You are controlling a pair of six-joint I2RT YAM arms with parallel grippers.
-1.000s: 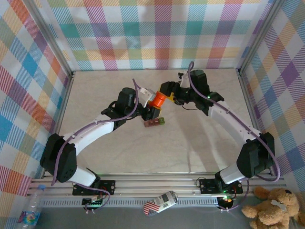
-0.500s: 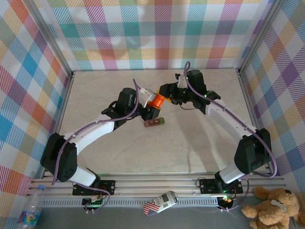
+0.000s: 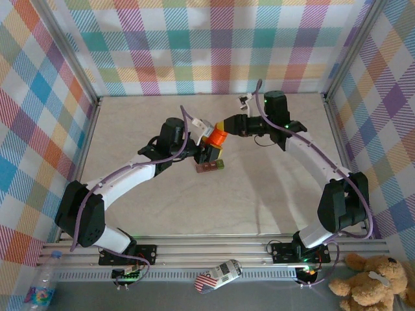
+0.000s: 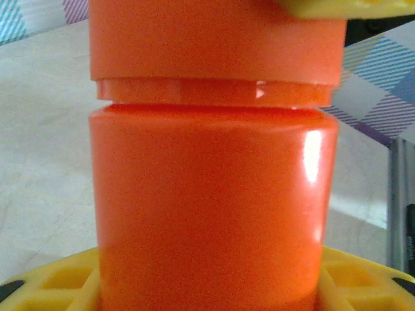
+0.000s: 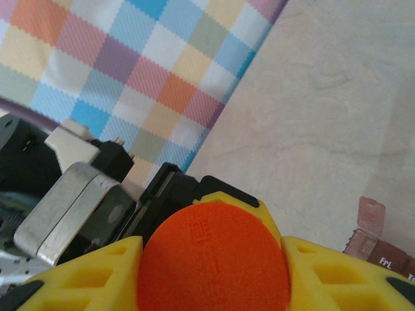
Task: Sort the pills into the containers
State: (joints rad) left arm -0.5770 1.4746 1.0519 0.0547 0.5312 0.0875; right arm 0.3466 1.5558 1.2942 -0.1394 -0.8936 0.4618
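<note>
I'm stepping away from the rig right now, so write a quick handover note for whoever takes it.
Left claw: shut on the orange bottle, held above the table.
Right claw: shut on the bottle cap, which is on.
Containers: on the table, close to the left claw.
Done: bottle picked up, cap gripped.
Left: remove cap, sort pills into the containers.

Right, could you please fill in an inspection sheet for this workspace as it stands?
Surface: pale marbled table.
Job's things: containers strip lies on the table; orange bottle held nearby.
Clutter: nothing seen.
Claws: left claw grips the bottle's body; right claw shut on its cap.
Cables: purple cables run along both arms.
Surroundings: plaid walls; teddy bear and water bottle beyond the near edge.
</note>
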